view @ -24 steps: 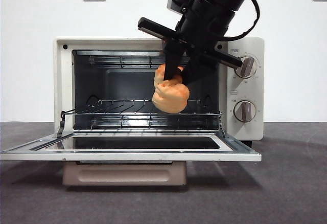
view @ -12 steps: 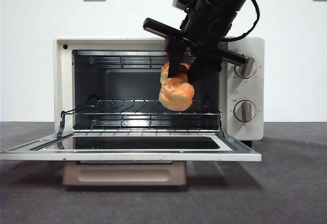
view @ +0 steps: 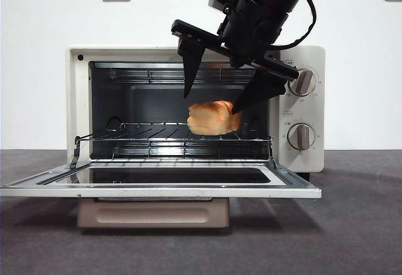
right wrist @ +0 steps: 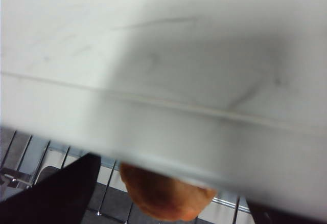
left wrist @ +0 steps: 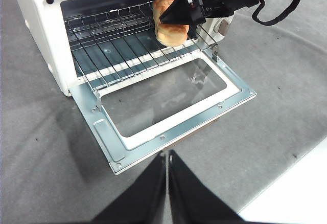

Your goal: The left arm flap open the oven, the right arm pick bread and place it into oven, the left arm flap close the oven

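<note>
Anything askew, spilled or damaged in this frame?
Nothing stands out. The bread lies intact on the oven rack, right gripper open above it, the door down flat. Left gripper waits shut, clear of the oven.

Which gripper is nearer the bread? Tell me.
Right. The right gripper hangs open just above the bread on the oven rack; the left gripper waits outside, beyond the lowered door.

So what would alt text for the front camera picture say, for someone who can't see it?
A golden bread lump sits on the wire rack inside an open white oven, its door folded down flat. Just above the bread, the black right gripper hangs with its two pointed jaws spread wide, one tip still touching it.
</note>
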`<move>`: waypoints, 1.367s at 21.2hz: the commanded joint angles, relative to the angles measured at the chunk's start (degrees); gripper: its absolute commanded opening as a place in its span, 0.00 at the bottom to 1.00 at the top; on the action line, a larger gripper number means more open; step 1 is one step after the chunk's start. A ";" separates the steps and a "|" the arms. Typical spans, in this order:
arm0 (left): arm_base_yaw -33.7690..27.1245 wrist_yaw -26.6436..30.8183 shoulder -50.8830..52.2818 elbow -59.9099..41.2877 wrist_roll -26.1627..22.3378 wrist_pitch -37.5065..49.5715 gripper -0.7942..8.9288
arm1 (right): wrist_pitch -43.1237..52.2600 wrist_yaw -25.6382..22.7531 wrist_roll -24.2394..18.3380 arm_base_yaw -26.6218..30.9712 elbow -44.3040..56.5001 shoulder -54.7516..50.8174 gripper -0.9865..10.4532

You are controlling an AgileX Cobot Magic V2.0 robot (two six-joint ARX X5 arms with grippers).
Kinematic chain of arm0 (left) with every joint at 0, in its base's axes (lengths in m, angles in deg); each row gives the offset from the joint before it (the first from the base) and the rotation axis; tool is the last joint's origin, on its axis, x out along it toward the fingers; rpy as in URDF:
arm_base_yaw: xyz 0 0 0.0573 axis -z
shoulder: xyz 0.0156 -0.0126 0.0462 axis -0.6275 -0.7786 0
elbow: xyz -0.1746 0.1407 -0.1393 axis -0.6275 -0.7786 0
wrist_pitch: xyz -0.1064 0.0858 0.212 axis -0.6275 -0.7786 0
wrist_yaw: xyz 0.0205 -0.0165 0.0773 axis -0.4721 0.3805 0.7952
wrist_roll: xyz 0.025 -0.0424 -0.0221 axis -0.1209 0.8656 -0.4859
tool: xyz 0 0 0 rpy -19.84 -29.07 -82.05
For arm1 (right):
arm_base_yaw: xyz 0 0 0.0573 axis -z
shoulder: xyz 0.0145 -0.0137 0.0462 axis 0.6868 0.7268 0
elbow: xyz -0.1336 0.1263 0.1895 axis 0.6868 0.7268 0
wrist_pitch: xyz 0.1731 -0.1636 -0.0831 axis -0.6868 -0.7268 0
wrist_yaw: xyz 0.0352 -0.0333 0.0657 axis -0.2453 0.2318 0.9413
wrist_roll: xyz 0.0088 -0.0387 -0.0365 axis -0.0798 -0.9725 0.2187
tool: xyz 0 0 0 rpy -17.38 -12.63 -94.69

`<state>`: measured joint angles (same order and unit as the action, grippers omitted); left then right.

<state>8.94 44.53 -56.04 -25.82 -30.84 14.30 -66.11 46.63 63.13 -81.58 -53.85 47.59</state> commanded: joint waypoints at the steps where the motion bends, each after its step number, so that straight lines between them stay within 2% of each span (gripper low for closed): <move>1: 0.52 0.39 -0.63 0.77 -0.20 0.22 0.09 | -1.18 -0.17 0.39 -0.22 -1.22 -0.74 0.46; 7: 0.50 0.04 -5.44 0.77 1.01 -1.09 0.09 | -10.23 -0.28 -1.40 -1.25 -1.22 -7.78 0.46; 13: -2.01 -0.96 -13.99 0.74 0.57 -0.35 0.09 | -23.28 -0.09 -6.32 -2.80 -1.22 -18.43 0.46; 16: -5.33 -5.79 -18.56 0.74 -0.96 1.99 0.09 | -29.38 -0.11 -8.44 -2.95 -1.25 -23.91 0.46; 20: -13.62 -11.30 -24.72 0.72 -4.98 5.14 0.09 | -36.48 -2.23 -10.54 -2.91 -1.22 -31.12 0.46; 23: -22.27 -19.02 -28.79 0.48 -6.56 7.58 0.09 | -40.41 -5.51 -11.91 -2.86 -1.22 -36.26 0.46; 27: -34.03 -32.41 -34.10 -1.22 -6.54 11.15 0.09 | -44.19 -7.48 -13.11 -2.86 -1.20 -42.21 0.46; 29: -38.05 -34.93 -36.52 -2.49 -5.20 12.50 0.09 | -45.62 -7.58 -13.86 -2.86 -1.20 -44.76 0.46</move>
<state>-28.04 10.98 -91.34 -28.08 -36.22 26.47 -111.81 39.26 50.67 -84.09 -53.85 2.87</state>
